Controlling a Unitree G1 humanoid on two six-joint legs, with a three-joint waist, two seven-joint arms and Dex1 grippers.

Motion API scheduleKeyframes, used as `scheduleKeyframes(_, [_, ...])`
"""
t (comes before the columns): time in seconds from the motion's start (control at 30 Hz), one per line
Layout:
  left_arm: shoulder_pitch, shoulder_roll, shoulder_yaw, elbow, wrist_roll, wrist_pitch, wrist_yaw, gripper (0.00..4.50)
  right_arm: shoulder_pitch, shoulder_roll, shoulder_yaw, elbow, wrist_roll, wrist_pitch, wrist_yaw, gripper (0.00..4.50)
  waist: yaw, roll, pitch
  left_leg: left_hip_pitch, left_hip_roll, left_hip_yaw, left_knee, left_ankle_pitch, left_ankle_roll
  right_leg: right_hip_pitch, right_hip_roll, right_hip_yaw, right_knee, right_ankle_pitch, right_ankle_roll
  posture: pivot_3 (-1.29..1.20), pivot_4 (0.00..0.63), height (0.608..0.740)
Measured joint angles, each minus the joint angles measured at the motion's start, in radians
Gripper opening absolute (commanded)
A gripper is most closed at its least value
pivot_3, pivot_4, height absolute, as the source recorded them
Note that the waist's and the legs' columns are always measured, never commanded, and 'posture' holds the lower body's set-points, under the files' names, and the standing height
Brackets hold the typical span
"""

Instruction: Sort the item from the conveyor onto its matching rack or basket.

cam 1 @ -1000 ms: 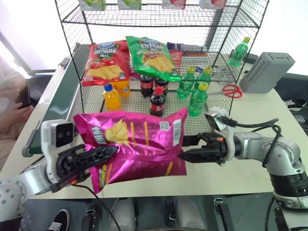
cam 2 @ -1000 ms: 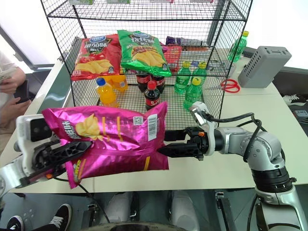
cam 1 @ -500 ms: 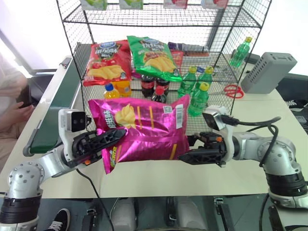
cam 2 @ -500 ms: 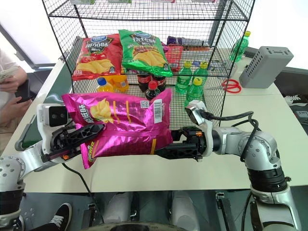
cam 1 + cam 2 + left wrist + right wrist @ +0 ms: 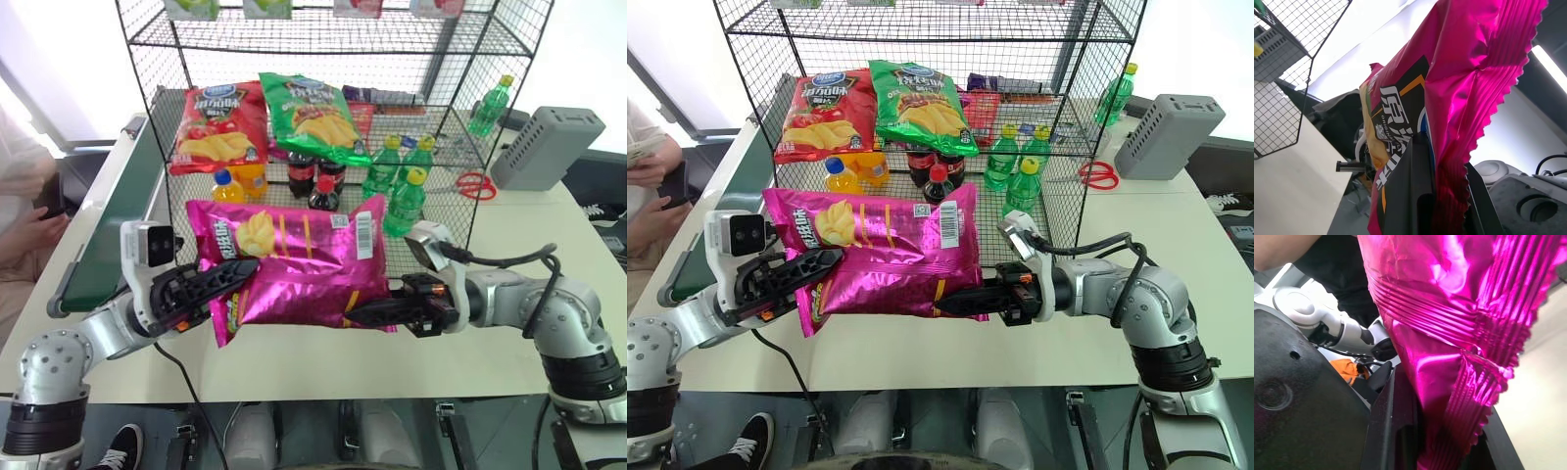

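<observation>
Magenta-pink chip bag [image 5: 294,259] up off the table at frame centre, stretched sideways before the black wire rack [image 5: 157,69]. Pinched at its left end by left gripper [image 5: 230,277], at its lower right corner by right gripper [image 5: 367,313]. Dark-green conveyor [image 5: 108,230] at far left.

The magenta-pink chip bag [image 5: 294,259] hangs lengthwise in the air in front of the black wire-mesh rack [image 5: 323,39], its back with white barcode panel facing the camera; one crimped end is pinched in the left gripper [image 5: 235,276], the other in the right gripper [image 5: 364,313]; the dark-green conveyor [image 5: 113,220] with its pale frame runs along the left side of the rack, nothing visible on its belt.
</observation>
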Motion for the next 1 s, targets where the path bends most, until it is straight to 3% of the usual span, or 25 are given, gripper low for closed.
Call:
scheduleKeyframes(0.1, [0.002,-0.001,0.026,0.021,0.03,-0.014,0.009,1.8,0.007,-0.026,-0.002,0.003,-0.035,-0.027,0.01,0.14,0.0,0.0,0.0,0.0,0.0,0.0,0.0,0.0,0.0,0.0,0.0,0.0,0.0,0.0,0.0,0.0,0.15,0.737])
scheduleKeyframes(0.23, [0.018,0.006,0.056,0.025,0.055,-0.021,-0.006,3.85,0.066,-0.074,-0.046,-0.002,-0.068,-0.075,0.021,0.14,0.001,0.0,0.0,-0.001,0.0,0.0,0.0,0.0,0.0,-0.001,0.0,0.0,-0.001,0.0,0.0,0.0,0.15,0.737])
scheduleKeyframes(0.3, [0.032,0.011,0.065,0.025,0.071,-0.021,-0.018,4.5,0.107,-0.098,-0.092,-0.027,-0.066,-0.083,0.02,0.14,0.002,0.0,0.0,-0.003,0.0,0.0,0.0,0.0,0.0,-0.002,0.0,-0.001,-0.002,0.0,0.0,0.0,0.15,0.737])
scheduleKeyframes(0.53, [0.041,-0.006,0.076,0.006,0.306,-0.159,-0.05,4.5,0.157,-0.173,-0.367,-0.071,-0.019,-0.154,0.008,0.14,0.001,0.0,0.0,-0.003,0.0,0.0,0.0,0.0,0.0,-0.002,0.0,-0.001,-0.002,-0.001,-0.001,0.0,0.15,0.737])
scheduleKeyframes(0.7, [-0.028,-0.047,0.043,0.004,0.42,-0.228,-0.064,4.5,0.116,-0.15,-0.462,-0.013,-0.099,-0.325,-0.04,0.14,0.003,0.0,0.0,-0.004,0.0,0.0,0.0,0.0,0.0,-0.002,0.0,-0.001,-0.003,0.0,0.0,0.0,0.15,0.737])
scheduleKeyframes(0.9, [-0.105,-0.066,-0.018,0.052,0.522,-0.26,-0.111,4.5,0.043,-0.107,-0.428,0.168,-0.57,-0.88,-0.135,0.14,0.0,0.0,0.001,-0.005,-0.001,0.001,0.0,0.0,0.0,-0.004,0.0,-0.001,-0.003,0.0,0.001,0.0,0.15,0.737])
scheduleKeyframes(1.0, [-0.11,-0.07,-0.042,0.06,0.567,-0.281,-0.128,4.5,0.022,-0.081,-0.409,0.224,-0.669,-1.037,-0.163,0.14,-0.004,0.001,0.001,-0.004,0.0,0.001,0.0,0.0,0.0,-0.004,0.001,-0.001,-0.002,0.0,0.001,0.0,0.15,0.737])
